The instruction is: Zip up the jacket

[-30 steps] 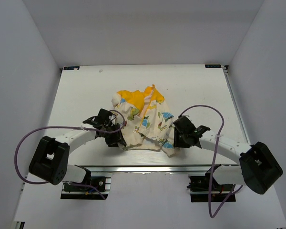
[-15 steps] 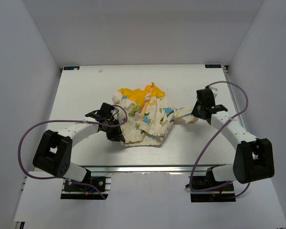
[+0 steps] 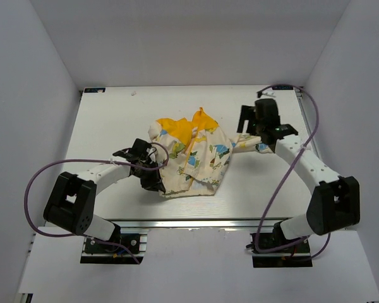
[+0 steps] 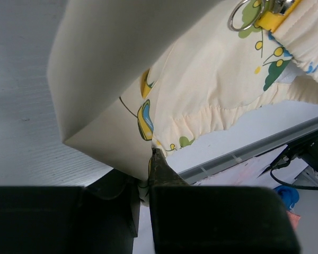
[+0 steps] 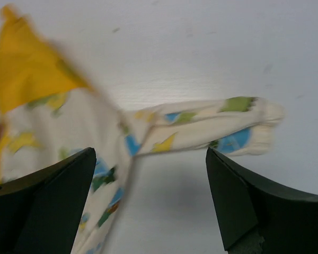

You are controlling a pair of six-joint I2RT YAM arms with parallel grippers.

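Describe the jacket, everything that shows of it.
The jacket is a small cream garment of soft-looking fabric printed in blue, green and yellow, with a yellow-orange hood at the far end and an orange strip down its front. It lies rumpled on the table, one sleeve stretched flat toward the right. A metal ring hangs from a yellow tab. The left pincer is shut on its gathered near-left hem; the right pincer hangs open above the sleeve, not touching.
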